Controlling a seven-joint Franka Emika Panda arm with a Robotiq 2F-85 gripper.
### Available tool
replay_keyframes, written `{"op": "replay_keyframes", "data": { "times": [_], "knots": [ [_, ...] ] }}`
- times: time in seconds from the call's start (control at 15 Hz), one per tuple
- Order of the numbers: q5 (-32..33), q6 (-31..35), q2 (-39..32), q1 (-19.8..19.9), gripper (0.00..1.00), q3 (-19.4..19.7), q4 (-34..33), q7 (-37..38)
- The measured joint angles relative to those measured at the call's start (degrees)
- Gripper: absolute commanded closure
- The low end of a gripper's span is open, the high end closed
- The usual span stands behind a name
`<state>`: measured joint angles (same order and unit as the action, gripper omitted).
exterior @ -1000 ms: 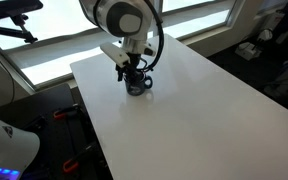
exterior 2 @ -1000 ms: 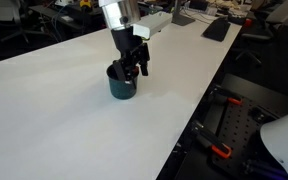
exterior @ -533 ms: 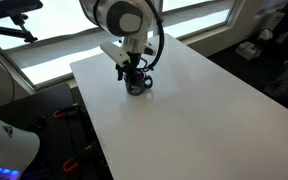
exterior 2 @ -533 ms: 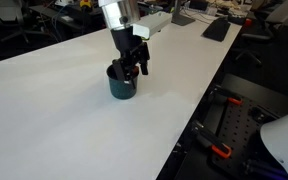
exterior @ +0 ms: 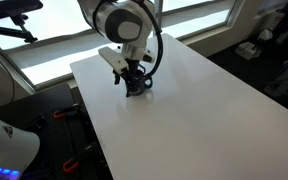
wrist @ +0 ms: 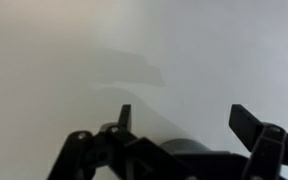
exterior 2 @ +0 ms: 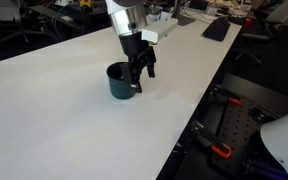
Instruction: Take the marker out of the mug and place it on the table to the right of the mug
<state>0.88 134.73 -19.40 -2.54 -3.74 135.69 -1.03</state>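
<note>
Marker: it cannot be made out in any view, so neither its long axis nor which way it points can be told. Whether it lies in the mug or behind the fingers cannot be told either.

In an exterior view the left half of the white table (exterior 2: pixel 54 120) is bare and plain, with wide open room in front of and behind the mug (exterior 2: pixel 118 84). The mug stands upright, dark, roughly mid-table and well away from every edge. Just to its right the hand (exterior 2: pixel 139 85) hangs low from the arm, its fingers pointing down beside the mug's wall; touching or a hair apart, I cannot tell. Right of the hand a broad strip of table runs to the long right edge, beyond which the floor holds dark gear with red parts.

In the wrist view the hand (wrist: pixel 187 118) shows its fingers (wrist: pixel 250 120) standing well apart, with pale table (wrist: pixel 84 50) between them and nothing seen gripped.

In an exterior view from the opposite side, the arm covers most of the mug (exterior: pixel 134 91), and the table (exterior: pixel 204 110) stretches clear toward the near right corner. A bright window (exterior: pixel 54 50) runs behind the far edge. Office desks with clutter (exterior 2: pixel 194 15) stand past the table.
</note>
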Motion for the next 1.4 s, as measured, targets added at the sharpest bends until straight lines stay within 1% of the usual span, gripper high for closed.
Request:
{"op": "replay_keyframes", "data": {
  "times": [0.27, 0.73, 1.07, 1.4],
  "knots": [
    [-3.5, 0.0, 1.3, 0.1, 0.0, -1.6, 0.0, -3.3],
    [-10.8, -0.2, 6.8, -0.3, 0.0, -5.8, -1.3, -6.6],
    [-11.7, -0.3, 9.6, -1.4, 0.0, -6.3, -4.5, -6.6],
    [-11.7, -0.2, 9.8, -1.5, 0.0, -5.8, -6.6, -5.9]
  ]
}}
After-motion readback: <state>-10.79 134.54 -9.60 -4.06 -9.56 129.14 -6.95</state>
